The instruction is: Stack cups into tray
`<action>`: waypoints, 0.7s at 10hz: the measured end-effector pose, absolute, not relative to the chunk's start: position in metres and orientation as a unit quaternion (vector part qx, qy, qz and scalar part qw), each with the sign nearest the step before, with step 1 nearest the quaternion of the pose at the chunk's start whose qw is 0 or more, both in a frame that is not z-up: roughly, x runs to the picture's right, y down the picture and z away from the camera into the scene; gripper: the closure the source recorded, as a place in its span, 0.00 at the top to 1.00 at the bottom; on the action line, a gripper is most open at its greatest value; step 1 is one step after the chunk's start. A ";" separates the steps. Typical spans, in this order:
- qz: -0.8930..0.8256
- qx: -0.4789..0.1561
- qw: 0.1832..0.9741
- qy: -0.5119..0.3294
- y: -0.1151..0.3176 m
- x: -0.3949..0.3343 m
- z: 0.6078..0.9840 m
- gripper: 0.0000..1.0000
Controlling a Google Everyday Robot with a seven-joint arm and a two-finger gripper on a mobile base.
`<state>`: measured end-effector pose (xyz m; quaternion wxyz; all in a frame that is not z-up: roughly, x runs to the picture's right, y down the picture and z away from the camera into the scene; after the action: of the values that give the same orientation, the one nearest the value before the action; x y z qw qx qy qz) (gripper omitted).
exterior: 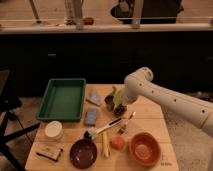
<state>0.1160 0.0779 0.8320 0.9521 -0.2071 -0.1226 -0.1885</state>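
The green tray lies at the back left of the wooden table. The dark grey cup stands upright right of the tray, near the table's middle. The pale yellow-green fingers of my gripper are right beside it. My gripper reaches down from the white arm and is just right of the grey cup. I cannot tell whether the cup is gripped.
Two blue-grey sponges lie between tray and cup. A white dish, maroon bowl, orange bowl, brush, fork and a small box fill the front. A dark counter wall stands behind.
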 end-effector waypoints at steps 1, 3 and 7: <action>-0.187 -0.206 0.953 -0.122 0.078 0.117 0.831 0.00; -0.184 -0.199 0.955 -0.118 0.075 0.119 0.828 0.00; -0.228 -0.210 0.947 -0.087 0.068 0.104 0.826 0.00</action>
<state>0.1045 0.0684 0.8258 0.9467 -0.2100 -0.0872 -0.2283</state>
